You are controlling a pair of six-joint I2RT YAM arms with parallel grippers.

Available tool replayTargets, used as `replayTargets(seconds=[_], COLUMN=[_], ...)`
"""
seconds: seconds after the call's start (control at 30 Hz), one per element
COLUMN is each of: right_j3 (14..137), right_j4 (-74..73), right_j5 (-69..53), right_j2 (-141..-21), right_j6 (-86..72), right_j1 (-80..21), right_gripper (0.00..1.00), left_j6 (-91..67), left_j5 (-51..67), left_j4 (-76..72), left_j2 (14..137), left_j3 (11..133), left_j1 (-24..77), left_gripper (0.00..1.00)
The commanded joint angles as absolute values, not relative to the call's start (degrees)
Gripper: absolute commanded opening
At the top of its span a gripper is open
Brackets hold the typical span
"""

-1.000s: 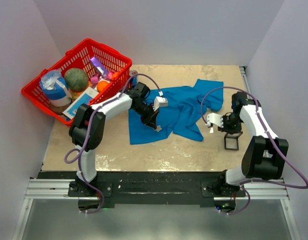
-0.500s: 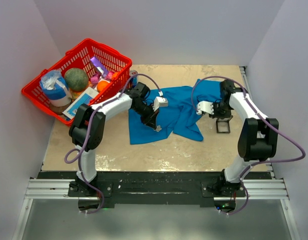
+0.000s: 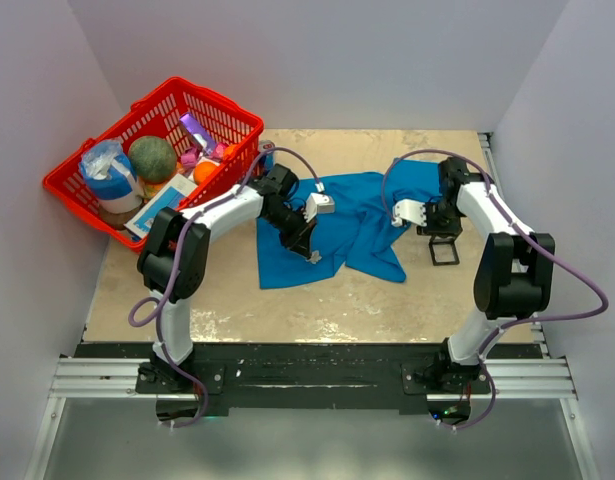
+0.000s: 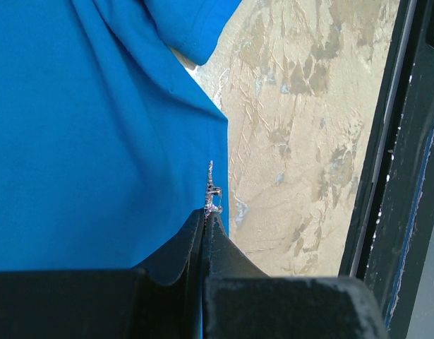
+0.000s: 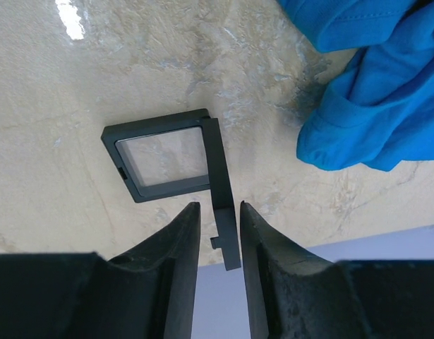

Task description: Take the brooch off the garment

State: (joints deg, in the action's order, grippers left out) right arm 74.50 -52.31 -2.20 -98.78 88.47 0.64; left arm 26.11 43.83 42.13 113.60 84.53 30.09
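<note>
One change: my right gripper (image 5: 220, 208) brought black frame (image 5: 164, 161) beside garment (image 5: 372, 106), jaws easing narrowly off it; left gripper (image 4: 205, 215) still clamps brooch (image 4: 212, 194) at fingertips. Landing spot likely ready.

This is a robotics lab test cell rather than a lived-in room. Plain pale walls (image 3: 317, 60) box in a stone-patterned tabletop (image 3: 237, 300) on three sides. A cabled left arm (image 3: 222, 212) and right arm (image 3: 499, 232) rise from a metal rail (image 3: 97, 378), and a red shopping basket (image 3: 217, 102) holds props (a ball, small packets).
</note>
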Motion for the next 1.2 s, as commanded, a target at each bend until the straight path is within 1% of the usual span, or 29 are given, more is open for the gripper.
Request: replayTargets(seconds=[0.0, 0.07, 0.17, 0.23, 0.3, 0.33, 0.4, 0.43, 0.53, 0.57, 0.63, 0.7, 0.83, 1.03, 1.17], right_j3=[77.86, 81.72, 88.58, 92.18, 93.25, 93.25, 92.64, 91.94, 90.62, 90.27, 90.09, 90.87, 92.37, 93.51, 94.30], right_j4=[-55.36, -57.73, -62.29, -64.06, -65.04, -64.52, -60.57, -58.64, -51.26, -48.11, -45.89, -45.52, -50.00, -49.92, -50.27], right_j5=[-3.68, -5.70, -12.11, -17.45, -21.34, -26.14, -31.17, -35.90, -42.26, -46.10, -49.99, -52.55, -53.35, -54.32, -54.14], right_j2=[-96.51, -95.54, -94.92, -95.01, -94.49, -94.05, -92.56, -92.03, -91.23, -91.14, -91.05, -91.40, -92.98, -93.87, -95.36], right_j6=[86.93, 85.00, 81.14, 75.97, 71.48, 65.97, 59.01, 51.40, 38.99, 36.85, 33.07, 32.61, 38.31, 37.44, 37.88], right_j1=[0.44, 0.44, 0.44, -2.37, -5.08, -6.14, -8.78, -9.31, -10.54, -10.89, -11.07, -12.13, -14.76, -17.58, -18.89], right_gripper=[0.35, 0.37, 0.41, 0.42, 0.42, 0.42, 0.40, 0.39, 0.38, 0.38, 0.39, 0.39, 0.39, 0.39, 0.37], left_j6=[26.63, 26.80, 26.89, 26.63, 25.67, 25.40, 24.09, 23.30, 18.03, 17.06, 14.25, 12.66, 12.22, 12.22, 12.22], left_j5=[45.26, 46.31, 48.24, 48.51, 48.60, 49.30, 50.44, 51.32, 51.42, 51.68, 52.64, 53.35, 55.45, 56.69, 57.04], left_j4=[42.72, 42.10, 40.00, 36.84, 32.88, 31.65, 29.19, 28.40, 22.78, 19.20, 15.40, 12.84, 12.04, 12.13, 12.30], left_j2=[113.56, 112.59, 109.97, 108.46, 106.62, 106.09, 104.86, 104.51, 102.05, 100.21, 98.27, 98.09, 99.40, 100.72, 101.42], left_j3=[87.36, 87.01, 84.74, 83.50, 82.18, 81.92, 82.35, 82.70, 83.32, 82.80, 82.01, 82.00, 83.14, 84.20, 85.08], left_j1=[29.44, 29.09, 29.00, 29.00, 28.92, 29.00, 29.00, 29.00, 28.92, 28.92, 28.83, 28.92, 28.92, 28.92, 28.92], left_gripper=[0.00, 0.00, 0.00, 0.00, 0.00, 0.00, 0.00, 0.00, 0.00, 0.00, 0.00, 0.00, 0.00, 0.00, 0.00])
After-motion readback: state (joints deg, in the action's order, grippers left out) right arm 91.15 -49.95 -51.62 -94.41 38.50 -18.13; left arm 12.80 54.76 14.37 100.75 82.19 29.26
